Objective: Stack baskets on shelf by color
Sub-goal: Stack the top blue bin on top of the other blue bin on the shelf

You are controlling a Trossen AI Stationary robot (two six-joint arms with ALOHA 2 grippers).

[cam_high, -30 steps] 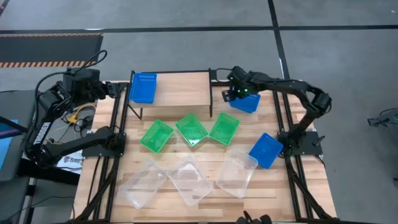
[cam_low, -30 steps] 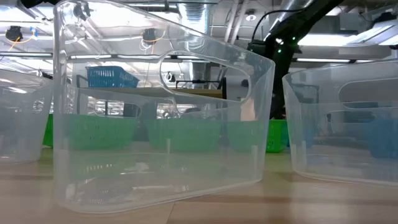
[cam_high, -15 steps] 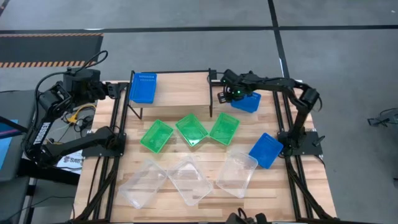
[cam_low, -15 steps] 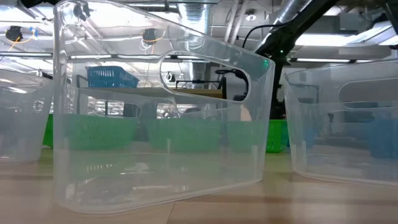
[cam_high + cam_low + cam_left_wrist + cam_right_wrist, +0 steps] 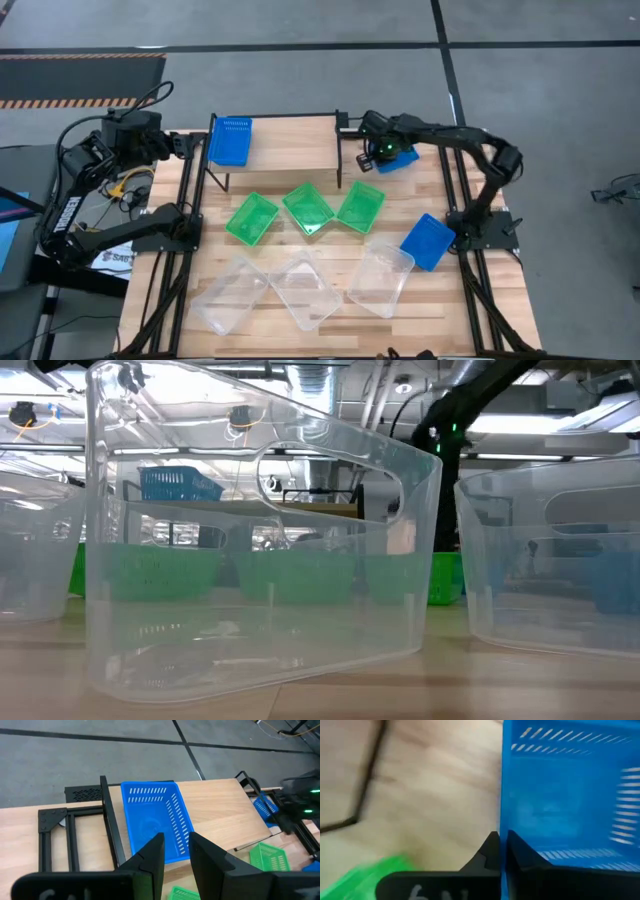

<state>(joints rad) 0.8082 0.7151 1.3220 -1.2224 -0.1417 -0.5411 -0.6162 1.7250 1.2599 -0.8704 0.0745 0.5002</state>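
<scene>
High view: the right gripper [image 5: 376, 152] pinches the rim of a blue basket [image 5: 398, 160] just beside the shelf [image 5: 290, 140], whose top is bare past another blue basket [image 5: 230, 141]. Left wrist view: the left gripper [image 5: 175, 845], slightly parted, hovers near that shelf's edge

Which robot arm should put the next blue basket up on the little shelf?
The right. Its hand is already pinched on the wall of a blue slotted plastic basket right beside the small wood-topped shelf. The left hand waits at the table's far left corner.
</scene>
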